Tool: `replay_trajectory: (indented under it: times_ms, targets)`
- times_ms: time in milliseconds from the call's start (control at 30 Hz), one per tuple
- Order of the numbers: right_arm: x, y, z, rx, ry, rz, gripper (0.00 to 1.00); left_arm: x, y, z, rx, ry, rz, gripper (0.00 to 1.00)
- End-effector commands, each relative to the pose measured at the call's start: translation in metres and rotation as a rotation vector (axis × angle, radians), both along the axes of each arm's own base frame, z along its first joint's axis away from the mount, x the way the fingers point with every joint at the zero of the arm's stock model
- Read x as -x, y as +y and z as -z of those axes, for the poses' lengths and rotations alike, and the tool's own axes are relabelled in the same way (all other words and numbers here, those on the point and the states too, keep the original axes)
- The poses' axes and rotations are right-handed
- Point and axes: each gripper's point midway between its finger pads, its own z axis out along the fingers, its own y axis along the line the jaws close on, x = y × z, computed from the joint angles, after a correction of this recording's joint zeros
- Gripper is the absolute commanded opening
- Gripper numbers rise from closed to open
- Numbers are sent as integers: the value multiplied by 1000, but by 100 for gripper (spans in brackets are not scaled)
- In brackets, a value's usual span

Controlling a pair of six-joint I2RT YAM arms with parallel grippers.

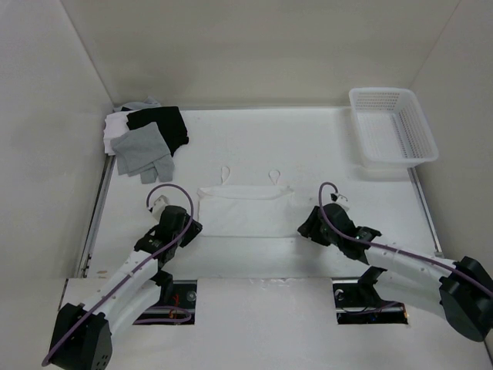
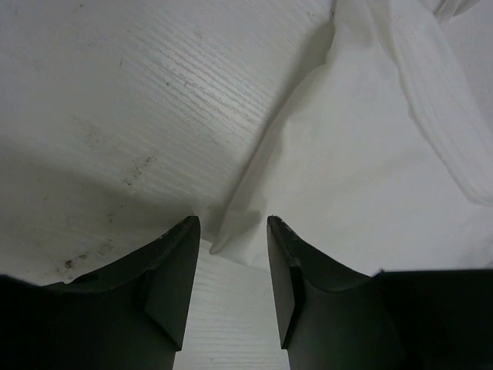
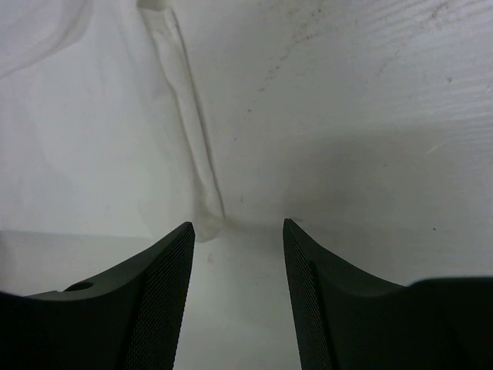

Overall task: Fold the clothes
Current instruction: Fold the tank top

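We see the top [image 1: 245, 210] lying flat in the middle of the table [image 1: 323, 154], a wide rectangle with its two strap loops [image 1: 225, 174] pointing far. Our left gripper [image 2: 233, 225] sits at its near left corner, fingers apart, and the cloth's corner lies ungripped just beyond the tips. Our right gripper [image 3: 239, 227] sits at the near right corner, fingers likewise apart and holding nothing. A pile [image 1: 146, 139] of grey and black garments lies far left, and a basket [image 1: 393, 123] stands far right.
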Motion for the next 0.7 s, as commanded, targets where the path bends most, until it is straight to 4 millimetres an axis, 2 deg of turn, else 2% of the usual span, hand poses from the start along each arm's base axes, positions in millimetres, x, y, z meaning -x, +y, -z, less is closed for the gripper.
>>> replay_trajectory:
  times_ms: [0, 167, 300, 400, 567, 600, 667]
  targets:
    - [-3, 9, -3, -8, 1, 2, 54, 9, 0, 8, -1, 50, -12, 39]
    - [-5, 24, -4, -60, -1, -36, 52, 9, 4, 8, 13, 44, -45, 35]
    - [-5, 32, 4, -74, 23, -54, 51, 12, 1, 10, 22, 59, -34, 32]
    - [-7, 35, 8, -80, 33, -54, 43, 14, -3, 10, 45, 66, -25, 28]
    - [-9, 37, 7, -90, 27, -50, 31, 11, -6, 6, 65, 31, -22, 16]
    - [-10, 38, 6, -91, 25, -51, 27, 9, -7, 3, 69, 12, -16, 14]
    - [-9, 42, 3, -103, 23, -65, 14, 6, -12, -6, 96, -32, 9, 7]
